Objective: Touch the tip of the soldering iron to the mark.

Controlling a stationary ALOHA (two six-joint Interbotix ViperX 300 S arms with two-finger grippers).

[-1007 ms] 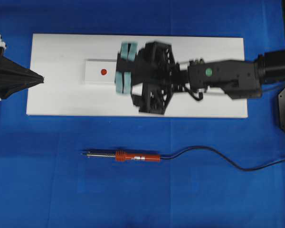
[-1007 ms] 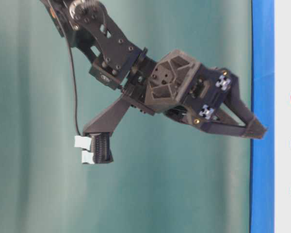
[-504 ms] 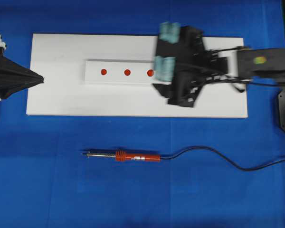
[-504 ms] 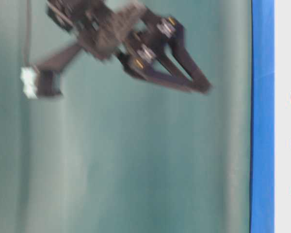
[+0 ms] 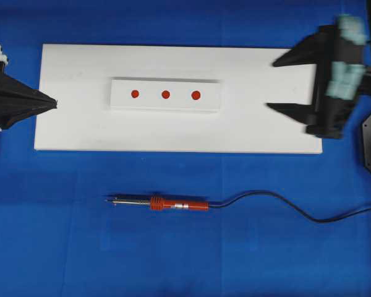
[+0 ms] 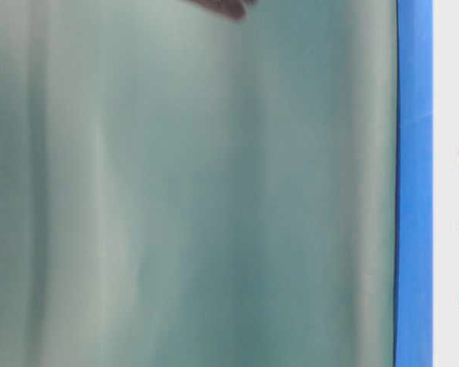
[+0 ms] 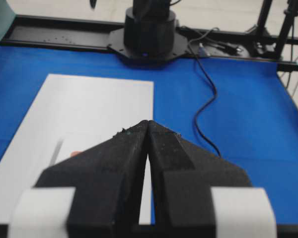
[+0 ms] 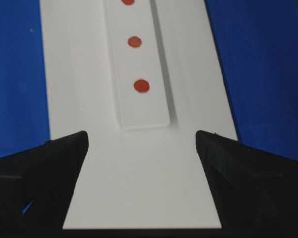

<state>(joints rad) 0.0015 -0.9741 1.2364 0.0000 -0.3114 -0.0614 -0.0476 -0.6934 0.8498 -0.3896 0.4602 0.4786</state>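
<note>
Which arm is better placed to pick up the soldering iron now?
Probably the right. Its hand is open and empty, and the soldering iron's handle and cord point toward its side. The left hand is shut, facing the iron's bare metal end.

Blue tabletop point(image 5: 173, 260), white board point(image 5: 74, 124) with red dots point(image 5: 166, 94), red-orange-handled soldering iron point(image 5: 173, 204), black cord point(image 5: 278, 199).

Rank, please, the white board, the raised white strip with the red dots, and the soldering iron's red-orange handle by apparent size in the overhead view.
Largest to smallest:
1. white board
2. raised white strip
3. red-orange handle of the soldering iron

All three lie low on the table, so nearness to the camera hardly affects the ranking.
</note>
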